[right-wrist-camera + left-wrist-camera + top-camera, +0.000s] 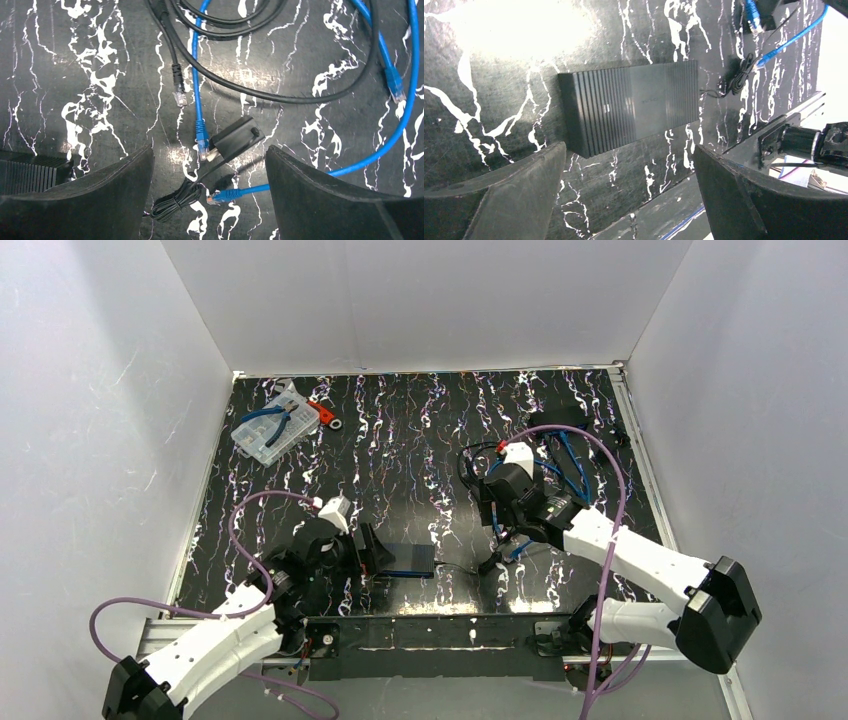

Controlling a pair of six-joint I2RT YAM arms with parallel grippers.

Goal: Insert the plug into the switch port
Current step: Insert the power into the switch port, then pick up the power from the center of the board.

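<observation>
Black and wide open, the right pincer [209, 150] hangs over a tangle of cables and holds nothing. Just under its gap lies a blue plug [202, 140] on the end of a blue cable [196, 75]. The long axis of this plug runs across the line between the two fingers, with its tip toward the lower edge of the wrist view. I judge that a straight descent would let the fingers close on its two sides. A small black block [235, 137], maybe a power adapter, lies just beside the plug on the right, and a finger could knock it. Other ends are near too: a second blue plug [220, 196] and a clear plug [179, 97] on a black cable. Which one is meant, I cannot tell.

The left pincer [630, 150] is also wide and empty. It hovers above the switch [634, 105], a ribbed black box lying flat on the marbled bench [400, 440]. In the top view the switch lies to the left of the right pincer, between the two arms and near their bases, with its long axis left to right. Its ports do not show. The right arm is nearer to the plug, the left arm nearer to the switch.
</observation>
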